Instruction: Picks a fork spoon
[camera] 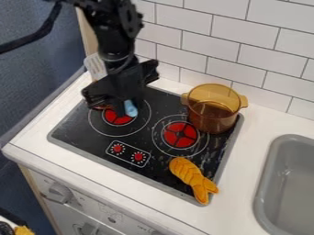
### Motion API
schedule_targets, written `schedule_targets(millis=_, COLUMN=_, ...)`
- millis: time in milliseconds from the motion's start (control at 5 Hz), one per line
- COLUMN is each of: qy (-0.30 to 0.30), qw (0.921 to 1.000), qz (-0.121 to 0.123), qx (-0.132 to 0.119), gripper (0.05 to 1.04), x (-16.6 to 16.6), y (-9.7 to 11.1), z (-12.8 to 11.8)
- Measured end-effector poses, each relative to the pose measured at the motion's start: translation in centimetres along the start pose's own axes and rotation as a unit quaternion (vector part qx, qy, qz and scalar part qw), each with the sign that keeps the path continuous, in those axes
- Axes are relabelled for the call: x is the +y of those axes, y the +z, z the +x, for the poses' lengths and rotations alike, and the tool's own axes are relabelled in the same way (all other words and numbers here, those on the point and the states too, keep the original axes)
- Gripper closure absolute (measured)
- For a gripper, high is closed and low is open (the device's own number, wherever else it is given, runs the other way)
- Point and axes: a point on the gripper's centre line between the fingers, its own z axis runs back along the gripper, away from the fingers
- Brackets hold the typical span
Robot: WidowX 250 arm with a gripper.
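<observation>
Low in the frame, an orange toy (189, 174) lies over the black stovetop's (76, 125) edge, probably set aside; the marks round the red dials (138, 157) are too small to read. Right of centre stands an amber pot (211, 117). Upper left, a blue piece (131, 109), likely the fork spoon, shows at the gripper's tip; its grip I cannot tell, nor whether it is lifted.
</observation>
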Motion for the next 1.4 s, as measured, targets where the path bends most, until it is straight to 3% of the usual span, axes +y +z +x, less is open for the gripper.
schedule_targets(millis=200, qy=-0.070, qw=0.9966, qz=-0.042, qx=0.000, gripper=0.750, x=-1.4, y=-2.4, z=-0.8)
schedule_targets(millis=400, qy=-0.150, qw=0.9870, qz=-0.056, qx=-0.003, gripper=0.751, x=-2.0, y=-4.3, z=-1.0)
schedule_targets(millis=600, qy=-0.242, qw=0.9688, qz=-0.053, qx=-0.015, gripper=0.750, x=-2.4, y=-5.9, z=-0.3)
schedule_targets(millis=800, qy=-0.298, qw=0.9522, qz=-0.048, qx=-0.045, gripper=0.750, x=-2.5, y=-6.6, z=0.5)
schedule_targets(millis=1000, qy=-0.315, qw=0.9462, qz=-0.041, qx=-0.061, gripper=0.750, x=-2.5, y=-6.9, z=0.2)
schedule_targets(millis=1200, qy=-0.320, qw=0.9439, qz=-0.051, qx=-0.062, gripper=0.751, x=-2.6, y=-7.7, z=-0.3)
schedule_targets(millis=1400, qy=-0.312, qw=0.9461, qz=-0.062, qx=-0.058, gripper=0.751, x=-2.4, y=-8.1, z=-1.0)
